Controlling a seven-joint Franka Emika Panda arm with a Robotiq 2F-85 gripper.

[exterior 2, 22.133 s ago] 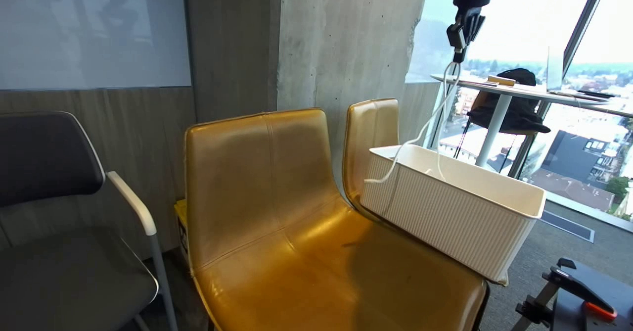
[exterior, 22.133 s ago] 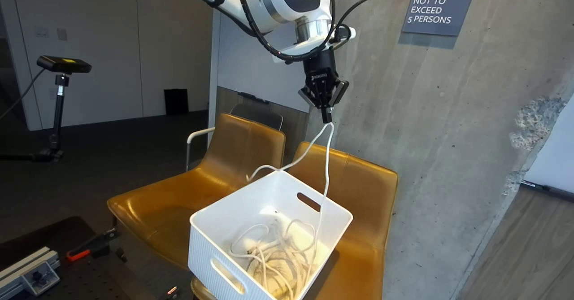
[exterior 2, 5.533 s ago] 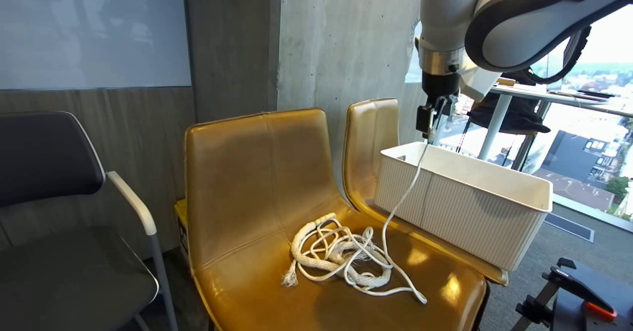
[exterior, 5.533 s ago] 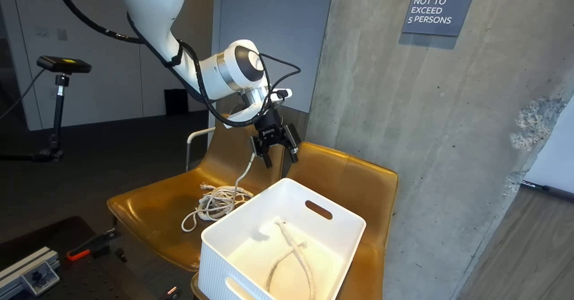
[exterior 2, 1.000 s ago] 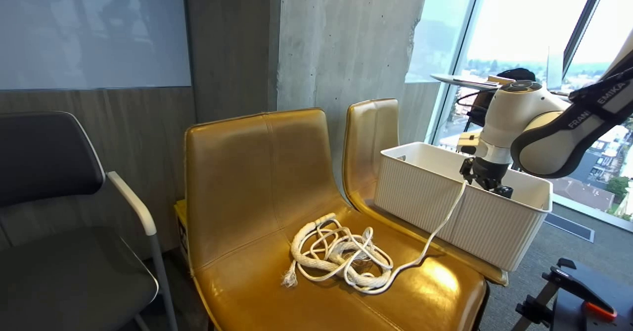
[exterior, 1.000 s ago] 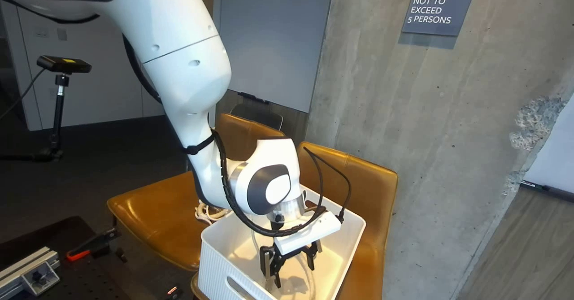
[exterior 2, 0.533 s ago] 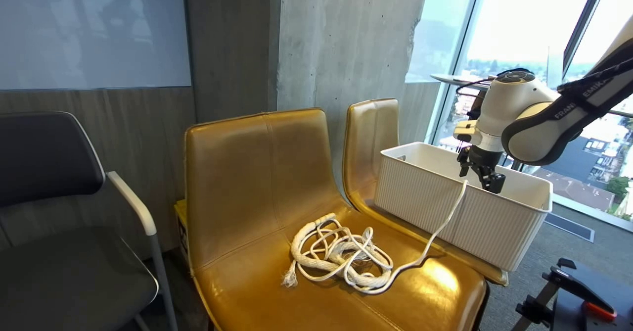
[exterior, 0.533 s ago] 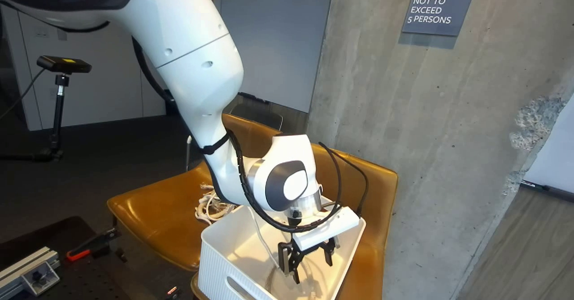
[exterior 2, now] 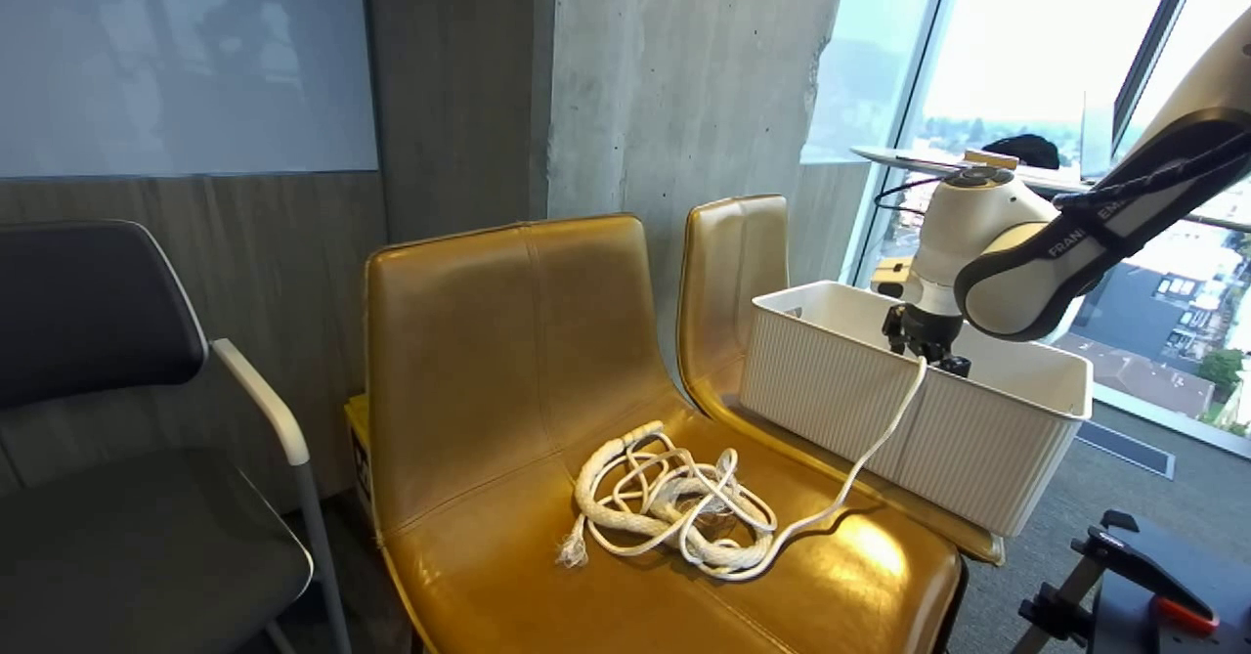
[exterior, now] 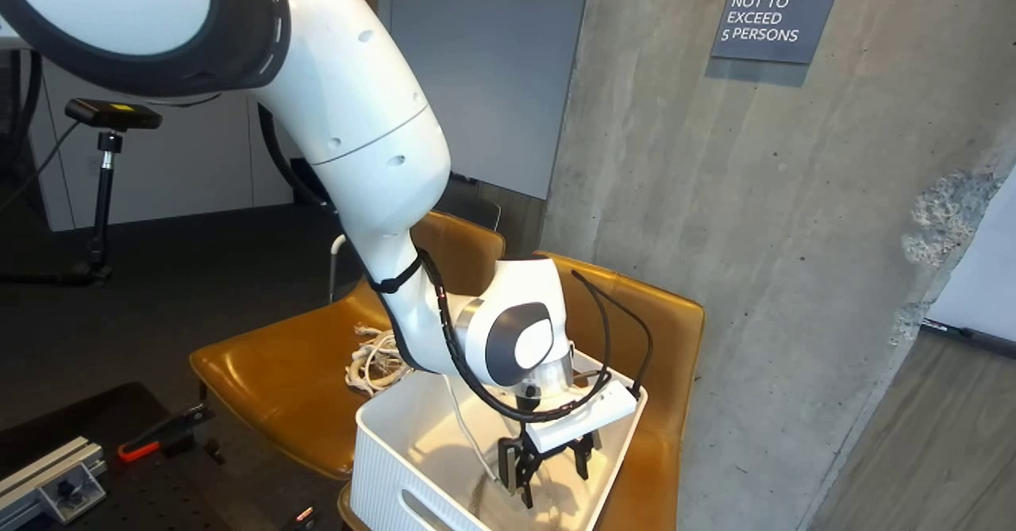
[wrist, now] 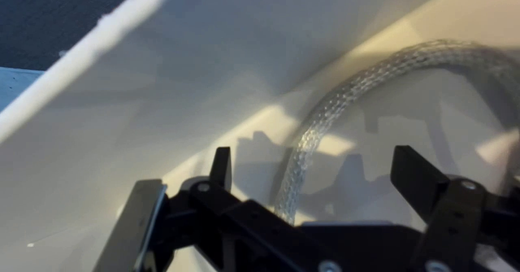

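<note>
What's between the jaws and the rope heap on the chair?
Some seat, then the white bin's ribbed wall; a thin cord from the heap passes over both, as an exterior view shows.

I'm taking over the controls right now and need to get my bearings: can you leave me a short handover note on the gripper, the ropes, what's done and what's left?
Gripper: open, nothing between its jaws, down inside the white bin, above a thick braided rope.
Ropes: a loose rope coil lies on the tan chair; a thin white cord runs from it over the rim into the bin. I can't tell whether it touches the gripper.
Done: the rope coil is outside the bin.
Left, probably: the thick braided rope, not yet gripped.
</note>
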